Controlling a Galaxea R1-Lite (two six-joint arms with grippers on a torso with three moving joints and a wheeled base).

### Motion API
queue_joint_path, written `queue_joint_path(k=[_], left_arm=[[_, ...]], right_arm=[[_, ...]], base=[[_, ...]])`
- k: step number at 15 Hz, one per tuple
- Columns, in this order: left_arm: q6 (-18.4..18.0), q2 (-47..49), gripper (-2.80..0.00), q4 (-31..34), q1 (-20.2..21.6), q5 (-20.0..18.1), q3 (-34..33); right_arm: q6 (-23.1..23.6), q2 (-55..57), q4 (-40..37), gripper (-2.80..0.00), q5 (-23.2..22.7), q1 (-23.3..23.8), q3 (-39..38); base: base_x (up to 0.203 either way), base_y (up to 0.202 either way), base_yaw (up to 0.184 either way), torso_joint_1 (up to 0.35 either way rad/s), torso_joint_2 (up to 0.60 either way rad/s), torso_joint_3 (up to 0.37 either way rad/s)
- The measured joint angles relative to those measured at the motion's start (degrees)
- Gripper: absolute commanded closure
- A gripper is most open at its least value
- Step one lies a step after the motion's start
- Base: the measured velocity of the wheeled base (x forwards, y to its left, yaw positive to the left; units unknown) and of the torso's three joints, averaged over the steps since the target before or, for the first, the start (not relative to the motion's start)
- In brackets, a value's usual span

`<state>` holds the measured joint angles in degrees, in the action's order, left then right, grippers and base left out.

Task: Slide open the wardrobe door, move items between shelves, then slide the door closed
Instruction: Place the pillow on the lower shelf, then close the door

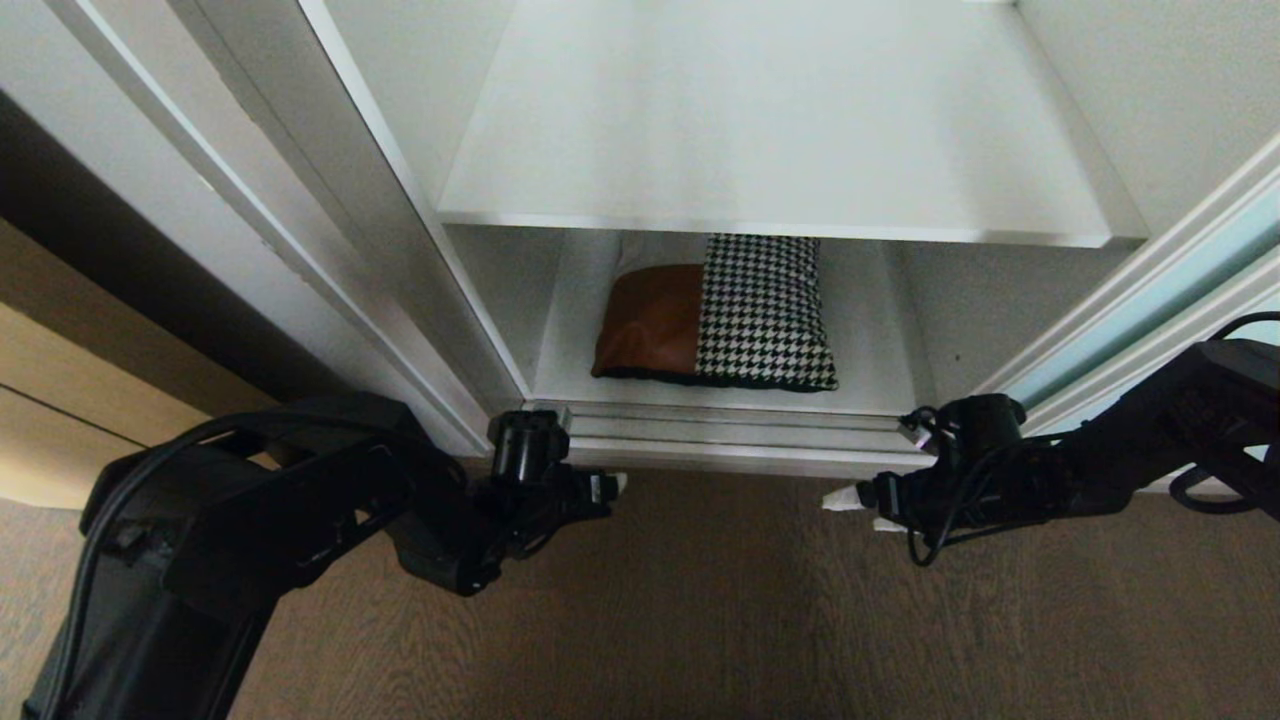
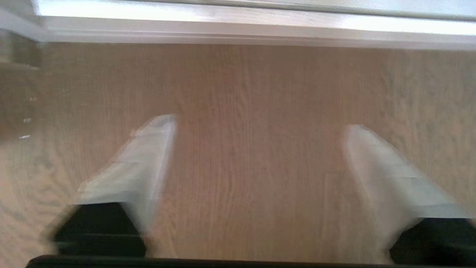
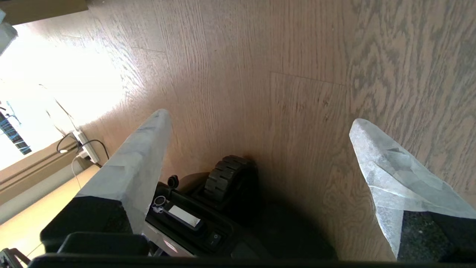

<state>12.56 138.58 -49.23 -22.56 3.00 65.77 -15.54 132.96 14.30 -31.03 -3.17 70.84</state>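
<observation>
**Patchwork cushion on the lower shelf, both arms low outside**

A patchwork cushion lay on the lower shelf (image 1: 870, 330) of the open wardrobe, near its front edge. Its long axis ran side to side across the compartment: a rust-brown piece on the robot's left, a houndstooth piece on the right, black fabric edging the front. Two shelves showed; the upper shelf (image 1: 780, 140) spanned the compartment above the cushion. One sliding wardrobe door (image 1: 1150, 320) stood at the right, its pale aqua glass in a silver-white frame. In front ran the bottom track (image 1: 740, 435), then the wooden floor (image 1: 720, 600). The left gripper (image 1: 612, 486) and the right gripper (image 1: 848, 508) hung low over the floor, tips facing each other, well apart. Both had their fingers (image 3: 145, 156) spread wide, grasping nothing.
</observation>
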Motion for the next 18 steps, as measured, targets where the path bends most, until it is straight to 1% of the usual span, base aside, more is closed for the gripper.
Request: queue_joint_path(k=[1,2,4,5,8,13,14,16,18], left_arm=[[0.3,-0.1,0.0,0.3,0.0,-0.1,-0.1],[0.5,-0.4,0.0,0.7,0.0,-0.3,-0.5],[1.6,-1.1,0.0,0.8,-0.1,-0.6,-1.9],[2.0,-1.6,0.0,0.6,-0.2,-0.5,-2.5],[2.1,-3.5,0.0,0.8,-0.4,-0.2,-4.0],[1.6,-9.6,0.0,0.6,-0.7,0.7,-10.2],[1.5,-11.6,0.0,0.8,-0.7,1.4,-12.4],[1.2,-15.9,0.0,0.6,-0.8,4.0,-17.4],[0.7,-20.5,0.0,0.2,-0.8,8.2,-22.3]], right_arm=[[0.0,0.0,0.1,-2.8,0.1,0.0,0.0],[0.1,0.0,0.1,0.0,0.1,0.0,-0.1],[0.5,-0.1,0.3,0.0,0.2,0.0,-0.7],[0.0,-0.2,0.1,0.0,0.2,-0.1,-0.7],[-0.3,-1.4,-0.2,0.0,0.2,-0.1,-1.4],[-0.3,-7.0,-0.1,0.0,0.5,-0.4,-8.0],[-0.2,-8.5,0.0,0.0,0.6,-0.4,-10.1],[0.0,-11.8,0.4,0.0,1.0,-0.5,-14.5],[0.1,-15.9,0.5,0.0,2.2,-1.0,-19.7]], base=[[0.0,0.0,0.0,0.0,0.0,0.0],[0.0,0.0,0.0,0.0,0.0,0.0],[0.0,0.0,0.0,0.0,0.0,0.0],[0.0,0.0,0.0,0.0,0.0,0.0],[0.0,0.0,0.0,0.0,0.0,0.0],[0.0,0.0,0.0,0.0,0.0,0.0],[0.0,0.0,0.0,0.0,0.0,0.0],[0.0,0.0,0.0,0.0,0.0,0.0],[0.0,0.0,0.0,0.0,0.0,0.0]])
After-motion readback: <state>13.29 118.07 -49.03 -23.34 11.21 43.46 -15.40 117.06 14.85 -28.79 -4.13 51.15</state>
